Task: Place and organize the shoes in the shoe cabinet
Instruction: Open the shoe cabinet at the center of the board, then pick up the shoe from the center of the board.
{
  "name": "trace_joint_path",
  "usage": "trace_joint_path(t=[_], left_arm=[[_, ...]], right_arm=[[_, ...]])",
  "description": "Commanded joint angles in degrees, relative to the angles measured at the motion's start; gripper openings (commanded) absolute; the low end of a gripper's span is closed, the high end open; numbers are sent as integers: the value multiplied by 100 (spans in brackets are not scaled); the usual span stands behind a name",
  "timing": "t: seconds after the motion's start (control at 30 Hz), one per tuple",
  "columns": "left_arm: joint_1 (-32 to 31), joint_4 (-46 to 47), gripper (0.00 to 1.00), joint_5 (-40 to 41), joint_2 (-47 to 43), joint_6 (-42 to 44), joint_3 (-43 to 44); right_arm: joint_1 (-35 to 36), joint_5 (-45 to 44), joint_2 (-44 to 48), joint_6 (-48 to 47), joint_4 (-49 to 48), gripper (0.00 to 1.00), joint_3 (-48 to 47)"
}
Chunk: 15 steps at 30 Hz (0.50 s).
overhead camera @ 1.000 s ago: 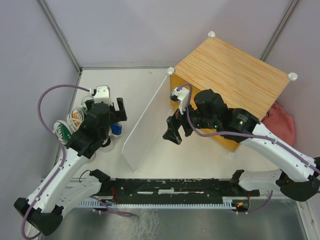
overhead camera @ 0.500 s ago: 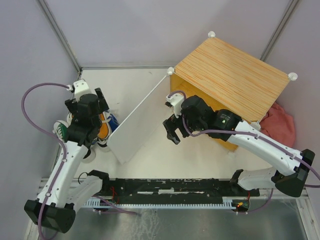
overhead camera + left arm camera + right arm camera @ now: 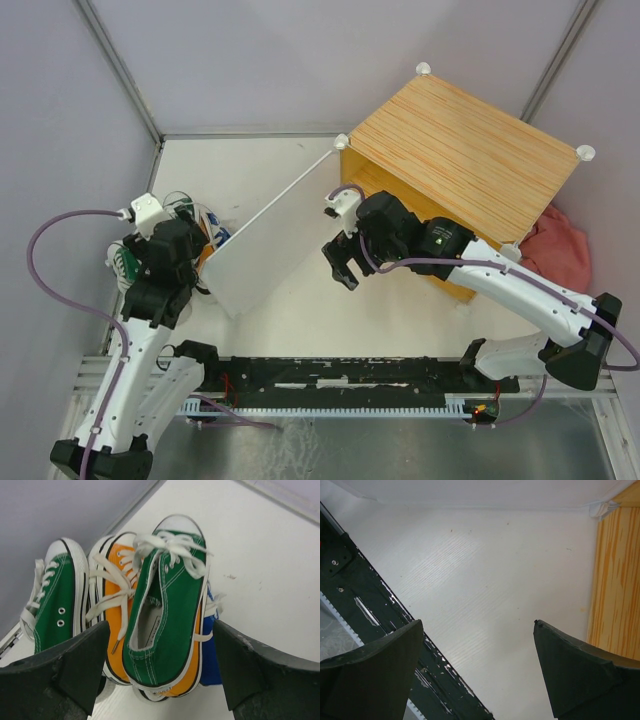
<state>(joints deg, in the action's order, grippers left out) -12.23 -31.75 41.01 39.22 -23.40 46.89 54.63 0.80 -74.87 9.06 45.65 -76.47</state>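
The shoes lie in a pile at the left wall. In the left wrist view a green sneaker (image 3: pixel 167 605) lies on an orange one (image 3: pixel 116 615), with a blue one (image 3: pixel 210 655) under them and a second green one (image 3: pixel 57 605) to the left. My left gripper (image 3: pixel 160 625) is open, with its fingers either side of the pile's heel end. From above, the left gripper (image 3: pixel 192 268) is just left of the pale door panel (image 3: pixel 270 240). The shoe cabinet (image 3: pixel 460 150) stands at the back right with the door swung out. My right gripper (image 3: pixel 338 262) is open and empty over bare table.
A pink cloth (image 3: pixel 560 245) lies right of the cabinet. A black rail (image 3: pixel 340 375) runs along the near edge and also shows in the right wrist view (image 3: pixel 350 580). The cabinet's wooden side (image 3: pixel 615 580) is at the right of that view.
The left arm has drawn back to the left over the shoe pile. The door panel has swung further left. The right gripper has come down and stays open.
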Motion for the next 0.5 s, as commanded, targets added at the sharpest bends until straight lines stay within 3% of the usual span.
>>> trace_joint_path(t=[0.0, 0.17, 0.3, 0.4, 0.47], left_arm=[[19, -50, 89, 110, -64, -549, -269], [19, 49, 85, 183, 35, -709, -475], [17, 276, 72, 257, 20, -700, -721], [27, 411, 52, 234, 6, -669, -827], [35, 458, 33, 249, 23, -585, -810]], right_arm=[[-10, 17, 139, -106, -273, 99, 39], [-6, -76, 254, -132, -222, 99, 143], [-6, -244, 417, -133, -237, 99, 266], [-16, -316, 475, -133, -241, 99, 305], [-14, -342, 504, -124, -225, 99, 300]])
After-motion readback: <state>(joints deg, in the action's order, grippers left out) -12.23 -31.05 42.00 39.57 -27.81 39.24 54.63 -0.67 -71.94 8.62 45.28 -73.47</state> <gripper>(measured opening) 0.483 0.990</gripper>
